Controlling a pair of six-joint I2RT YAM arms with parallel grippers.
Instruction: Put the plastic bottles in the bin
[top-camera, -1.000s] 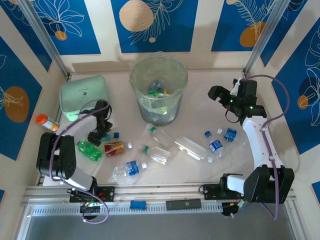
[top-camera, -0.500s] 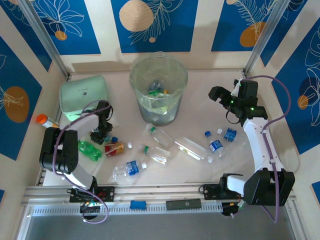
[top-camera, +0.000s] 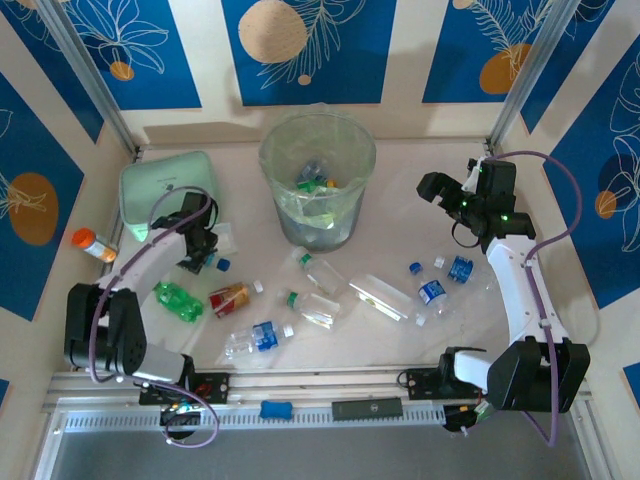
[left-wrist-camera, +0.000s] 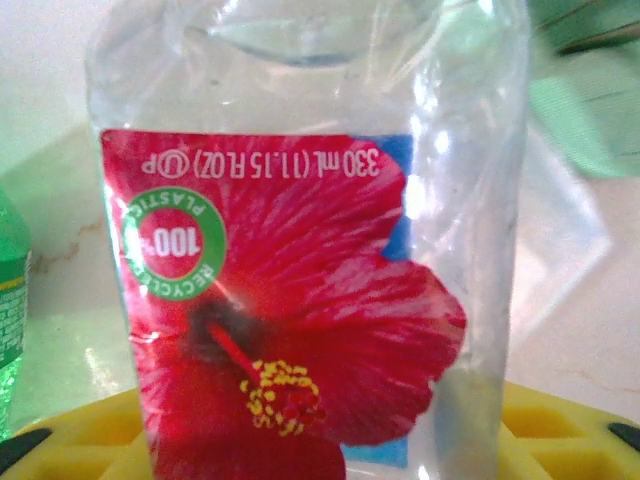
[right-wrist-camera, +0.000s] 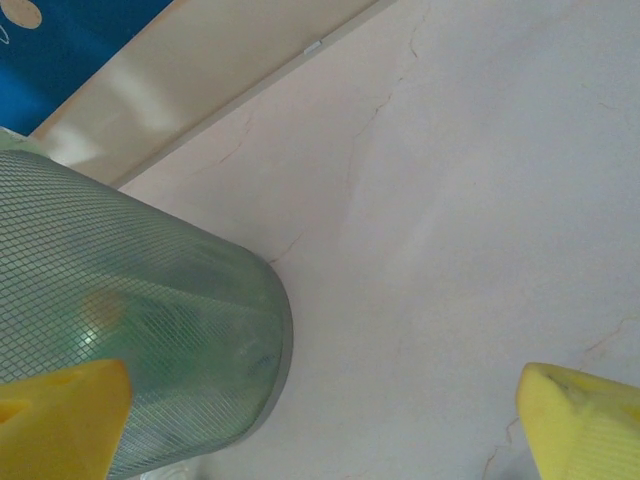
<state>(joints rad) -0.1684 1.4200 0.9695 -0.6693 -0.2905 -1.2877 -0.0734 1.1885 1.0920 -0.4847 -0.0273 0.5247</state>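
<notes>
A bottle (left-wrist-camera: 300, 250) is clamped in the left gripper (top-camera: 203, 258), 8 o'clock of the bin (top-camera: 345, 215). The right gripper (top-camera: 428, 187) is spread wide.

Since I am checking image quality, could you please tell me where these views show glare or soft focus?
Top external: evenly lit and sharp across the table. Left wrist: glare streaks the close-up bottle, its label legible, background soft. Right wrist: yellow fingers blurred at the corners, bin mesh crisp.
</notes>
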